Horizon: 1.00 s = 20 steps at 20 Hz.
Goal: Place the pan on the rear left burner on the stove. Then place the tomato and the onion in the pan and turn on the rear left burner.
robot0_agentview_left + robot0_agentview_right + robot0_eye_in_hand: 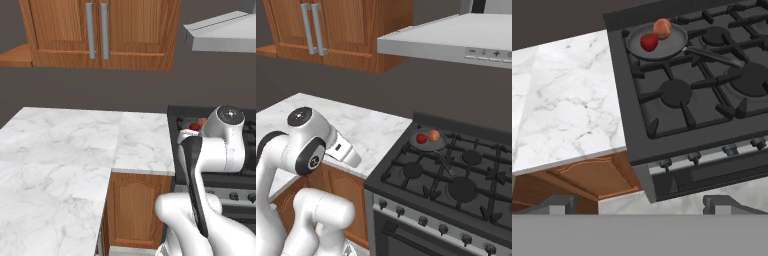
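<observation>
The dark grey pan (pixel 673 46) (pixel 427 145) sits on the grate over the rear left burner of the black stove (pixel 637 127) (pixel 406 186). The burner cap itself is hidden under it. Its handle (pixel 712 55) points toward the stove's middle. Inside the pan lie the dark red tomato (pixel 649 42) (pixel 421 138) and, just behind it, the orange-brown onion (pixel 662 28) (pixel 433 135). My gripper (pixel 641 205) hangs open in front of the stove's front left corner, well short of the pan, with nothing between its fingertips (pixel 559 204).
Dark knobs (pixel 665 163) (pixel 382 203) line the silver front panel. A white marble counter (pixel 567 105) (pixel 65 145) adjoins the stove on the left, with wooden cabinets (pixel 100 30) above and a grey range hood (pixel 456 37) over the burners. My arm (pixel 220 145) blocks most of the stove in the left base view.
</observation>
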### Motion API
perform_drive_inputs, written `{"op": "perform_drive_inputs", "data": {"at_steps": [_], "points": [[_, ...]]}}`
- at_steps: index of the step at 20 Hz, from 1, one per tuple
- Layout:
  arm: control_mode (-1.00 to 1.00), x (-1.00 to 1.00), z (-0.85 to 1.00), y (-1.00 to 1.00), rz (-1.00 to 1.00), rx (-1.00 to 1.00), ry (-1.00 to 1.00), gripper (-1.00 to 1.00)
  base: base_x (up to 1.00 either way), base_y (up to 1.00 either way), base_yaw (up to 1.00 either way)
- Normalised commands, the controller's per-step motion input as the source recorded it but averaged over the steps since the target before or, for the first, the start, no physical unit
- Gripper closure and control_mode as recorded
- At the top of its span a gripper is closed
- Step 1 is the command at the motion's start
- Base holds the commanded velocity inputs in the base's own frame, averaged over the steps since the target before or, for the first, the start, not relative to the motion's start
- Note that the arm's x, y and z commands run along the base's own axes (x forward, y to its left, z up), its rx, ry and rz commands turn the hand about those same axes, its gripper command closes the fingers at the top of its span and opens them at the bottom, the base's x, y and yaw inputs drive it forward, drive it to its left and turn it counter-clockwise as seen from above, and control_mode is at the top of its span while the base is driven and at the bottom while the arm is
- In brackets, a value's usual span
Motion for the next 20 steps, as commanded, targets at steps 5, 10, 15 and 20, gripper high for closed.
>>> {"op": "perform_drive_inputs", "data": {"at_steps": [5,10,15,20], "points": [[-1.0,0.0,0.01,0.22,0.0,-0.06,0.03,-1.0,0.0,0.0,0.0],[-1.0,0.0,0.0,0.0,0.0,0.0,0.0,-1.0,0.0,0.0,0.0],[-1.0,-0.04,0.0,0.0,0.0,0.0,0.0,-1.0,0.0,0.0,0.0],[-1.0,-0.16,0.0,0.0,0.0,0.0,0.0,-1.0,0.0,0.0,0.0]]}}
